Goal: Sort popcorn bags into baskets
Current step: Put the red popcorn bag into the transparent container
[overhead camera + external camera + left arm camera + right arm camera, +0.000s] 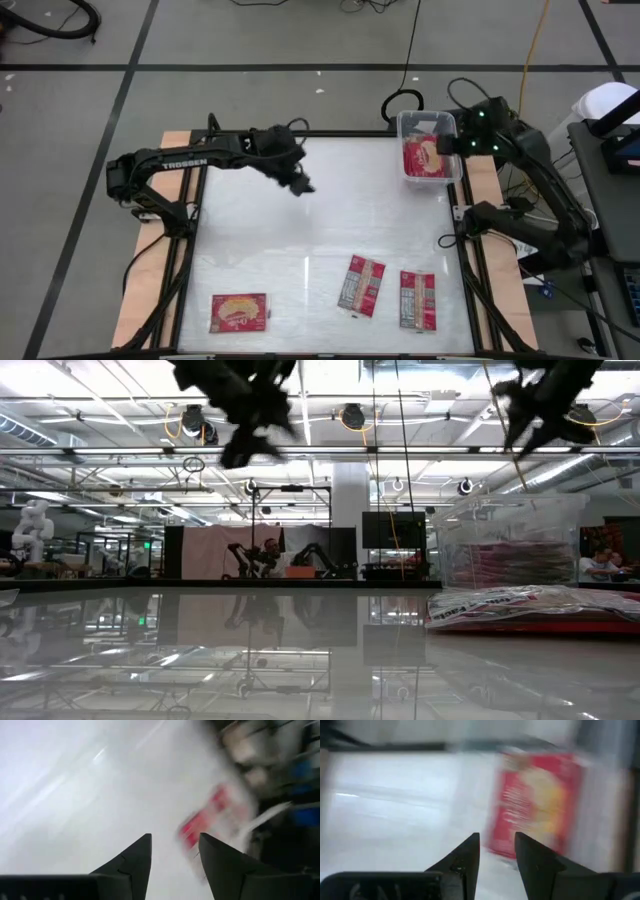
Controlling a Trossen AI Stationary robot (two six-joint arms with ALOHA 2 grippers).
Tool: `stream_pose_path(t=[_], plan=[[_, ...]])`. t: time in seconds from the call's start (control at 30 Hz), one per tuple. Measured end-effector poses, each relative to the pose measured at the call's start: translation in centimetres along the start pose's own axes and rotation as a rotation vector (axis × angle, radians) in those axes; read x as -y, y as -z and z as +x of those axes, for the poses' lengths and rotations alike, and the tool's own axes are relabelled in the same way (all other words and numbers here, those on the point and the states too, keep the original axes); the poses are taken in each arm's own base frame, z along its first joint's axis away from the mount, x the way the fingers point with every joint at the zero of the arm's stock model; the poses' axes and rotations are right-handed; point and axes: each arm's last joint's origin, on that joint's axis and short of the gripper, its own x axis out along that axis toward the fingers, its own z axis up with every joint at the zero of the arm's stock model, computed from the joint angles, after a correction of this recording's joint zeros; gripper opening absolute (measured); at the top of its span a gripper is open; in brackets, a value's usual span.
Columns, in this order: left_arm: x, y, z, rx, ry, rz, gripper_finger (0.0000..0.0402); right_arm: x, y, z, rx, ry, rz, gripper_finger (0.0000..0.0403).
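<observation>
Light, flat, crinkly popcorn bags (361, 285) (likely slippery); best pinched at an edge; left gripper (175, 851) and right gripper (497, 849) parted, empty.

popcorn bags (239, 312): 3 on the table, several in basket | basket (447, 180): 1

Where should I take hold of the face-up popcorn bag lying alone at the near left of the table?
Grip the popcorn bag across its short width, coming straight down from above. It lies flat, picture side up, well apart from the two other bags, so both long edges are free for the fingers.
</observation>
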Motion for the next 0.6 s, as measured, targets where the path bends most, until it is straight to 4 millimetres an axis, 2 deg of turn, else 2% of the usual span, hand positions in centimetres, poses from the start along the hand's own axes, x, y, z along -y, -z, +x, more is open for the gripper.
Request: stream_pose_path(t=[0.1,0.2,0.33,0.43,0.6], plan=[[-1.2,2.5,-0.1,-0.196,-0.193,-0.096,0.0166,-1.4,0.1,-1.4,0.096,-0.194,-0.02,0.0114],[-1.3,5.1,-0.3,-0.387,-0.307,-0.093,0.0166,-2.6,0.4,-2.5,0.156,-0.341,-0.037,0.0114],[-1.1,9.1,0.4,-0.587,-0.371,-0.031,0.0166,-3.7,0.5,-3.1,0.195,-0.439,-0.083,0.0114],[-0.7,12.6,1.5,-0.699,-0.38,-0.023,0.0166,-4.2,0.6,-3.2,0.198,-0.465,-0.139,0.0114],[0.8,18.2,2.4,-0.89,-0.399,-0.126,0.0166,-4.8,1.1,-3.2,0.164,-0.516,-0.212,0.0114]])
